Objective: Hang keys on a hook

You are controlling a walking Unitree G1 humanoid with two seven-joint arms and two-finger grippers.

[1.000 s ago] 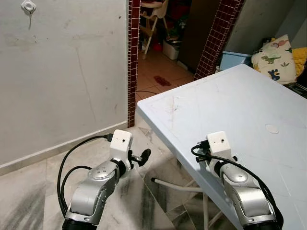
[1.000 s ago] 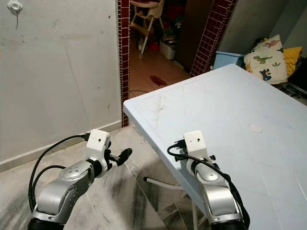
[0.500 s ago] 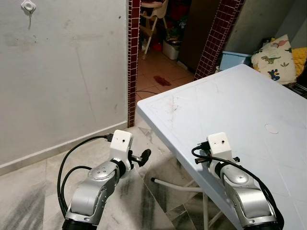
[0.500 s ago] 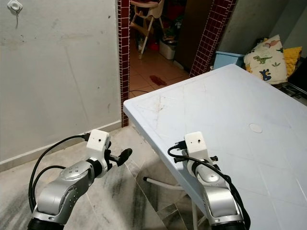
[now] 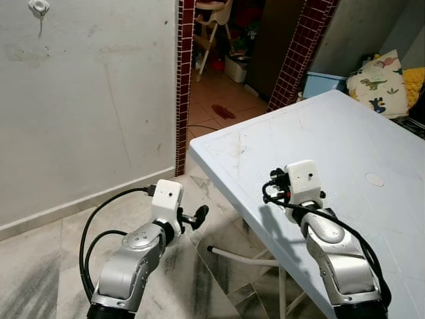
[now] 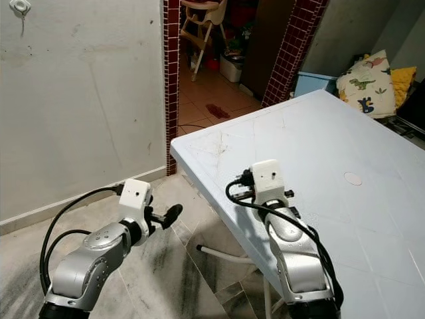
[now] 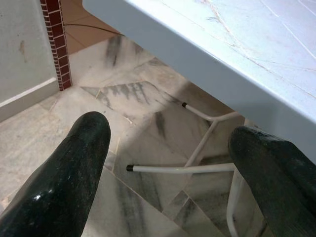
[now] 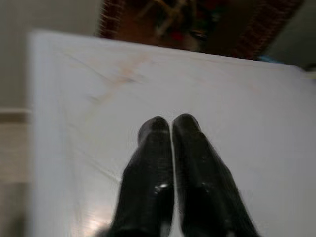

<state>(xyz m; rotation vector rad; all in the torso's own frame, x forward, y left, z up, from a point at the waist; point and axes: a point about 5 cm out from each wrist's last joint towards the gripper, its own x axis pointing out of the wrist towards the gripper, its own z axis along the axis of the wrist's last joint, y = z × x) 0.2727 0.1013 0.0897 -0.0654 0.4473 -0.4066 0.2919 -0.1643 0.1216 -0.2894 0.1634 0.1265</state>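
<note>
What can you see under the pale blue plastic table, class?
Under the pale blue plastic table lie grey-veined marble floor tiles and white metal table legs. The tabletop hides the floor further back.

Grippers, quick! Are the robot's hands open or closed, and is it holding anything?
Left gripper: open, holding nothing, above the floor.
Right gripper: closed, nothing between its fingers, above the table.
</note>
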